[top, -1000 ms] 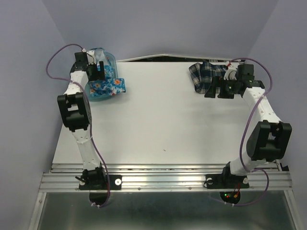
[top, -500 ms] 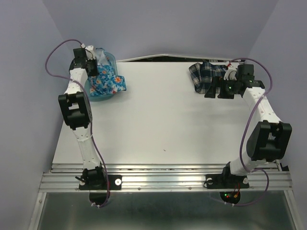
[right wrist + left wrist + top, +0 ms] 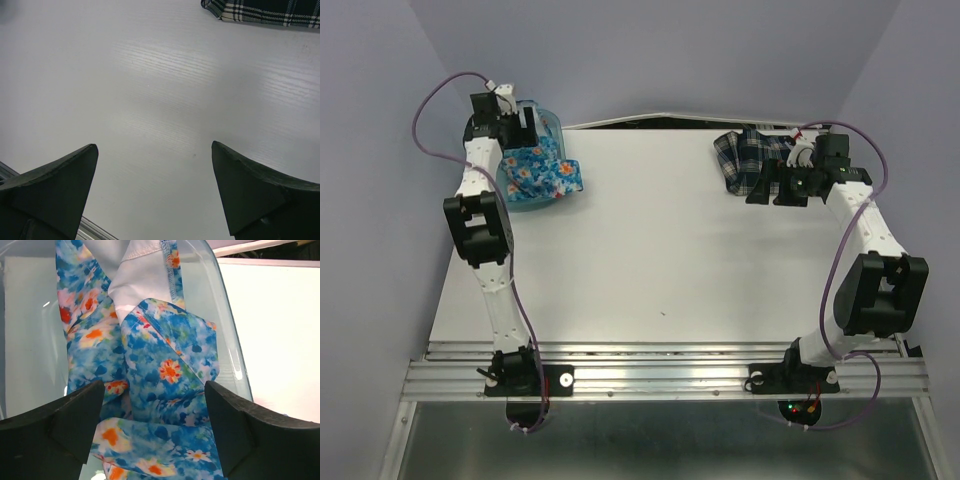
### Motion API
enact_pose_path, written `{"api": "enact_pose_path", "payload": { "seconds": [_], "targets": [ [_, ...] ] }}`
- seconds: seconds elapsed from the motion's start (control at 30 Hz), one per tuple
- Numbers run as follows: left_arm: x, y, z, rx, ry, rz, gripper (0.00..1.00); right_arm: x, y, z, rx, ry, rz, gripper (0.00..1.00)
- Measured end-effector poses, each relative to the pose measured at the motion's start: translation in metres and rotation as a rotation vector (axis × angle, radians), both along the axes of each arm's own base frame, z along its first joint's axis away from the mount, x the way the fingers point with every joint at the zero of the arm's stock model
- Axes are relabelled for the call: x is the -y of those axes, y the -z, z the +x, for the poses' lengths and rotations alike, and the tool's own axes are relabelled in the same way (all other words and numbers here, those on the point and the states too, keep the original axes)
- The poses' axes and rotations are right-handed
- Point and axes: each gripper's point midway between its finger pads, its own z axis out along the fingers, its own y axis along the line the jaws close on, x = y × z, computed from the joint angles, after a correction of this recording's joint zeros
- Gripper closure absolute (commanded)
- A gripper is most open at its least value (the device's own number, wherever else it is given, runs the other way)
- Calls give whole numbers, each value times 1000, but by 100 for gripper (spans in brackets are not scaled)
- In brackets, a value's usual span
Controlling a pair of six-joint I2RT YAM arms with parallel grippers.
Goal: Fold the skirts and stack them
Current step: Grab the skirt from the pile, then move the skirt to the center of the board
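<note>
left gripper (image 3: 154,402) — wide, drawn back above flowered skirt (image 3: 167,367) in bin (image 3: 226,337) | right gripper (image 3: 154,150) — unmoved, wide, beside plaid skirt (image 3: 260,12)

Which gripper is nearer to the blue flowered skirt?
Left. The left gripper hangs open right over the flowered skirt in the teal bin; the right gripper sits across the table, beside the plaid skirt.

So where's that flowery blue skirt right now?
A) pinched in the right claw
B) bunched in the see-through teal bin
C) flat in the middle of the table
B: the flowered blue skirt sits bunched in the teal plastic bin at the table's far left corner, one part draped over its rim.
</note>
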Motion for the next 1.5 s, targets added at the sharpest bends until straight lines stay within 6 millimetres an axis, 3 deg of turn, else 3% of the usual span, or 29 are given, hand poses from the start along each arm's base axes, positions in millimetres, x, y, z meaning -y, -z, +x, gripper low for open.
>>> {"api": "enact_pose_path", "payload": {
  "seconds": [0.1,0.23,0.33,0.37,0.4,0.53,0.57,0.6,0.63,0.7,0.83,0.97,1.0,1.13,1.23,1.37,1.43,1.5],
  "targets": [
    [-2,13,5,-11,-8,2,7,0,0,0,-2,3,3,0],
    [-5,54,7,-74,-21,2,14,-1,1,0,-7,5,9,0],
    [-5,85,7,-121,-21,-4,32,-1,4,1,-21,9,14,0],
    [-6,94,7,-134,-22,-6,45,-1,5,1,-24,9,15,0],
    [-7,96,7,-135,-23,1,52,-1,6,1,-28,10,16,0],
    [-8,90,13,-101,-22,-17,79,-1,7,0,-40,11,19,0],
    [-6,85,15,-86,-19,-25,93,-2,7,0,-40,11,19,0],
    [-6,82,15,-80,-16,-27,100,-2,7,-1,-41,9,21,0],
    [-5,77,16,-72,-13,-30,100,-2,7,-1,-41,9,22,0],
    [-3,60,16,-45,-2,-31,100,-3,7,-1,-43,6,26,0],
    [2,5,13,36,21,-26,100,-5,6,-2,-41,-1,36,0],
    [11,-95,-1,201,70,-9,100,-6,4,-2,-39,-6,42,0],
    [13,-112,-5,231,81,-6,100,-6,4,-2,-37,-8,43,0],
    [36,-223,-40,436,181,-5,100,-8,0,-3,-26,-14,50,0],
    [64,-289,-74,571,297,-22,100,-9,-4,-4,-19,-19,57,0],
    [111,-334,-117,654,474,-76,100,-12,-7,-5,-12,-28,69,0],
    [141,-340,-139,663,586,-132,100,-13,-9,-6,-8,-34,76,0],
    [176,-332,-167,626,729,-208,99,-14,-11,-7,-2,-40,82,0]
  ]
}}
